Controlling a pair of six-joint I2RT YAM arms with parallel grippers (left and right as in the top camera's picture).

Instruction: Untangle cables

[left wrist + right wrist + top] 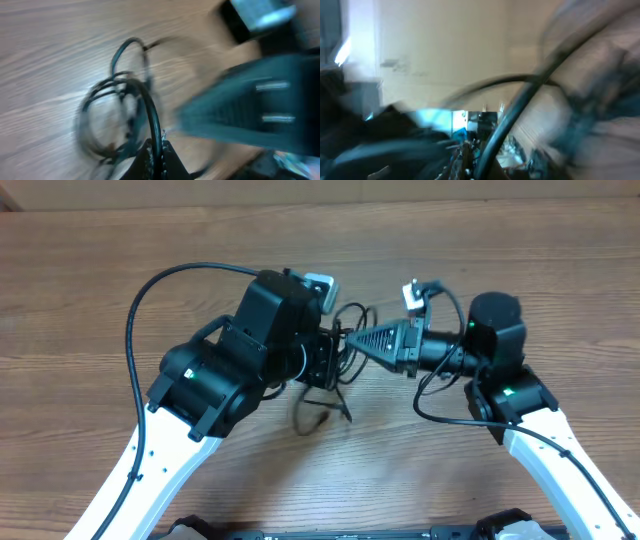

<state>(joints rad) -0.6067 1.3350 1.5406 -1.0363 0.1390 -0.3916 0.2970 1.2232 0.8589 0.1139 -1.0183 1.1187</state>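
Seen from overhead, a black tangle of cables (322,412) is being held just left of the frame's centre, above a wooden table (100,240). One strand is hanging in the air over the wood below. The left gripper (325,358) is being clamped shut on the tangle. In its wrist view, one strand is being pinched between the tips at bottom centre, with loops lying left of centre. The right gripper (352,340) is being met tip to tip from the right, its jaws closed to a point on the tangle. Its wrist view is being blurred heavily, and a dark strand is rising from the tips at bottom centre toward the upper right.
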